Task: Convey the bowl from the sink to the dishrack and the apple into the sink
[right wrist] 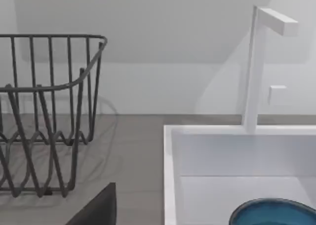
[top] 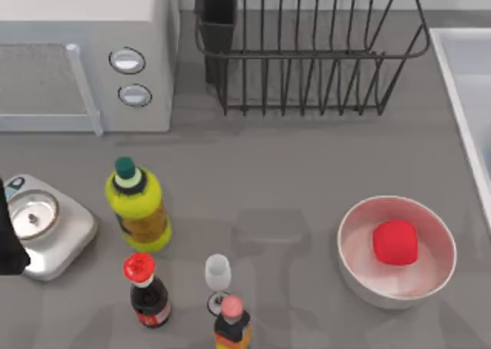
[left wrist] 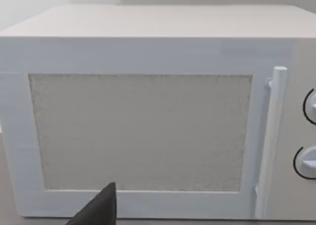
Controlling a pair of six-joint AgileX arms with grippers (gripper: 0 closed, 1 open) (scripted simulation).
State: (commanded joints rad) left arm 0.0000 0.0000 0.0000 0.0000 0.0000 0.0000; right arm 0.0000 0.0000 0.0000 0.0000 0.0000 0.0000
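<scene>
bowl [right wrist: 272,212]: teal-blue, sat inside the sink, partly cut off at the edge of the right wrist view.
sink [top: 460,65]: pale basin at the table's right edge, raised light rim; white faucet [right wrist: 256,67] stood at its back rim.
dishrack [top: 307,54]: black wire rack at the back of the table, just left of the sink, no dishes among the bars seen; dark utensil cup [top: 219,15] on its left corner.
apple [top: 395,241]: red, lay inside the white bowl [top: 360,261] on the right front part of the table, well apart from the sink.
left gripper [top: 9,238]: dark shape at the table's far left edge, over the small scale [top: 46,226]; claw state cannot tell. One dark finger [left wrist: 98,210] showed in the left wrist view, facing the microwave [top: 84,50] door.
right gripper: one dark finger [right wrist: 98,210] showed in the right wrist view, near the dishrack and sink; open or closed cannot tell.
other items: yellow bottle [top: 138,207], red-capped dark bottle [top: 146,291], wine glass [top: 218,280], small orange bottle [top: 232,326], all grouped at the left front.
</scene>
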